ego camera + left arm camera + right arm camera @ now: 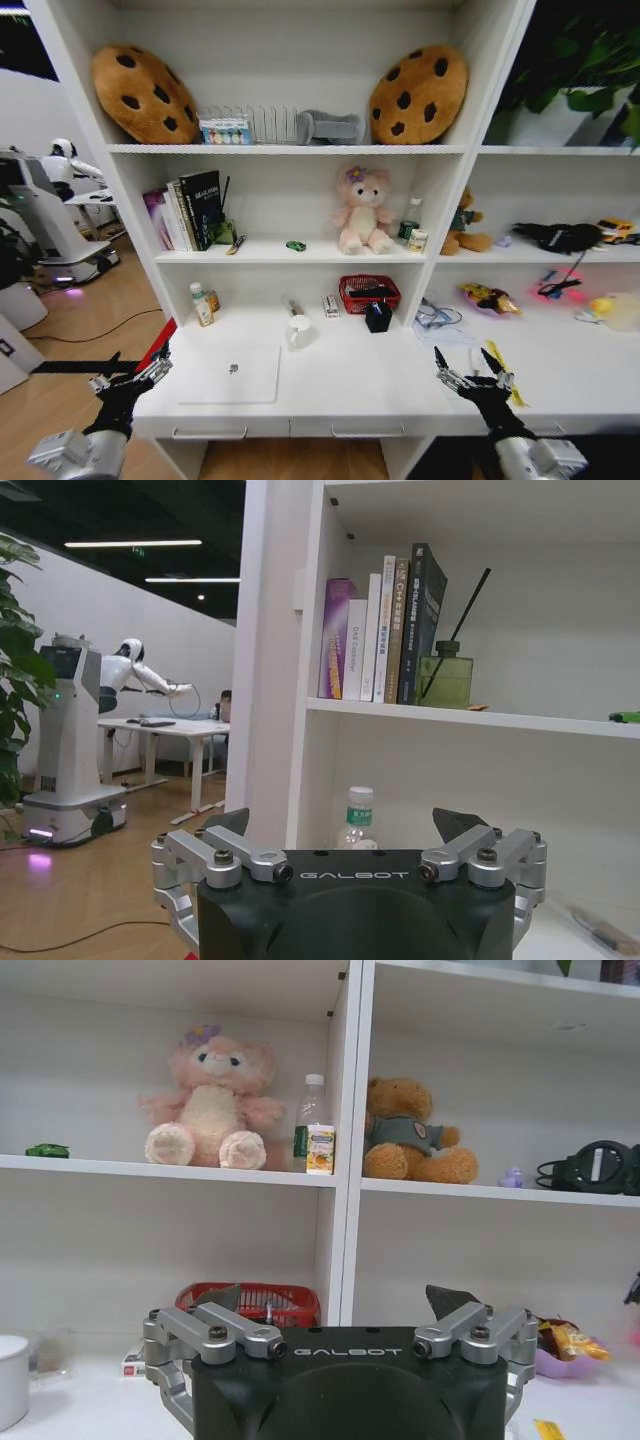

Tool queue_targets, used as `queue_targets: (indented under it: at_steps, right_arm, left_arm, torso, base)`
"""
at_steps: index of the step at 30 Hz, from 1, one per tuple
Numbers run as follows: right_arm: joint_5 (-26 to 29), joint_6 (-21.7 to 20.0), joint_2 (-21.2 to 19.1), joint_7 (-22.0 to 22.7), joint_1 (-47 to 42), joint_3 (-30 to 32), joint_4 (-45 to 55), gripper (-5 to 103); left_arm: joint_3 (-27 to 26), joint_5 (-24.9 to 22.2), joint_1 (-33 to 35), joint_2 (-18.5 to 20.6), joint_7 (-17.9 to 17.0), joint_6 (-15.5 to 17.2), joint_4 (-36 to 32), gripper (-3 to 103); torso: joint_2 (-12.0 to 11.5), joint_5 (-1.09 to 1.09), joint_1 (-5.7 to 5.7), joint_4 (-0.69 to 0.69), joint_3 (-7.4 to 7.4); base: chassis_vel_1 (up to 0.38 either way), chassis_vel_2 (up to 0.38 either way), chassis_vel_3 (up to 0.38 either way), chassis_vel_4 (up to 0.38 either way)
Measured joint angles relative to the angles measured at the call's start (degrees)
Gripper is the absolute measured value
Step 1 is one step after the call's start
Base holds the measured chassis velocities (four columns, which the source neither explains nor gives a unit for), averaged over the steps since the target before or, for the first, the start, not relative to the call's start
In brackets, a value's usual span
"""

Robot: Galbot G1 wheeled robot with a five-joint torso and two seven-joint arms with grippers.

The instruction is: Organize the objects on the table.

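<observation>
head view: left gripper spread wide, empty, off the table front left corner; right gripper likewise wide and empty above front edge, just beside yellow ruler. silver laptop flat near left. risk: nudging ruler off edge.

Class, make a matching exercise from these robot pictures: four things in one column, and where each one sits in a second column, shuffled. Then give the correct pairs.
Things
1. silver closed laptop
2. tiny green toy car
3. red mesh basket
4. yellow ruler

Places
A. on the shelf board, beside the pink plush bear
B. at the back of the long white desk, next to a small black cup
C. flat on the desk, near the left gripper
D. on the desk, by the right gripper

Pairs: 1-C, 2-A, 3-B, 4-D
</observation>
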Motion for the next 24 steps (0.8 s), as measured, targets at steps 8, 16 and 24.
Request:
queue_targets:
  at_steps: [8,16,24]
  right_arm:
    - [0.00,0.00,0.00,0.00,0.00,0.00,0.00,100]
    - [0.00,0.00,0.00,0.00,-0.01,0.00,-0.01,100]
    - [0.00,0.00,0.00,0.00,-0.02,0.00,0.00,100]
  left_arm:
    - [0.00,0.00,0.01,0.00,-0.01,0.00,0.00,100]
    - [0.00,0.00,0.02,0.00,-0.02,0.00,0.00,100]
    - [0.01,0.00,0.00,-0.01,0.00,0.00,-0.01,100]
  torso:
    - [0.02,0.03,-0.03,0.00,-0.02]
    - [0.02,0.01,-0.03,0.00,-0.01]
    - [0.02,0.06,-0.05,-0.06,-0.02]
  base:
    - [0.355,-0.373,-0.351,0.359]
    - [0.372,-0.343,-0.363,0.354]
    - [0.088,-0.088,-0.151,0.133]
